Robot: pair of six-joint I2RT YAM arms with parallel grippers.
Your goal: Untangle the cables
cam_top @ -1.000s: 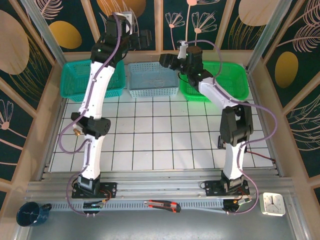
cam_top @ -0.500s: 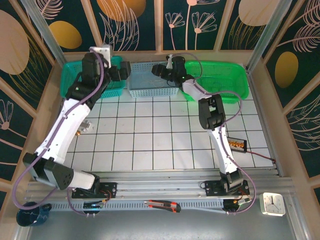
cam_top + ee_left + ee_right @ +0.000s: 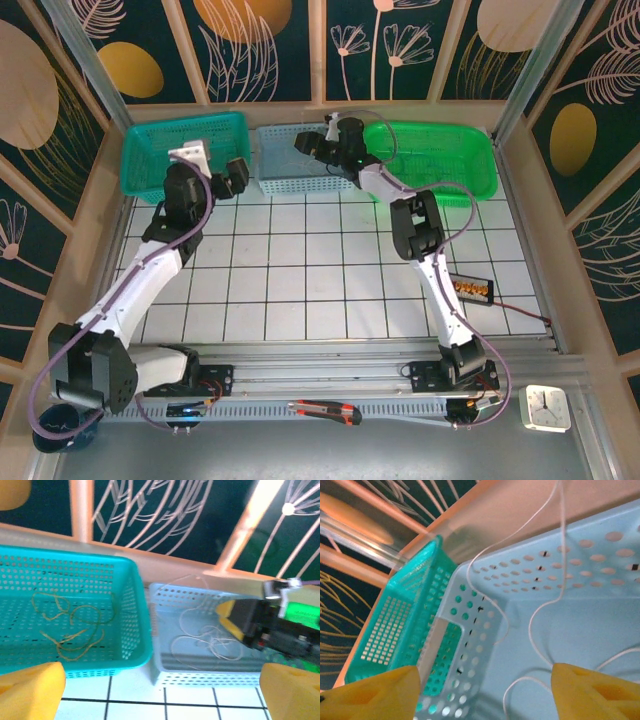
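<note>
Over pale blue basket (image 3: 300, 168), right tool (image 3: 485, 675) open above white cables (image 3: 207, 641), left tool (image 3: 161, 670) open

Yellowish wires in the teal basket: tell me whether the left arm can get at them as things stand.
Probably yes. The left gripper hangs open close to the teal basket, whose top is open, and nothing lies over the yellowish wires.

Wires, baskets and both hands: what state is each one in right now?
Yellow wires, loose loops in the teal basket.
White wires, looped together in the blue basket.
Left hand, open, empty.
Right hand, open, empty, over the blue basket.
</note>
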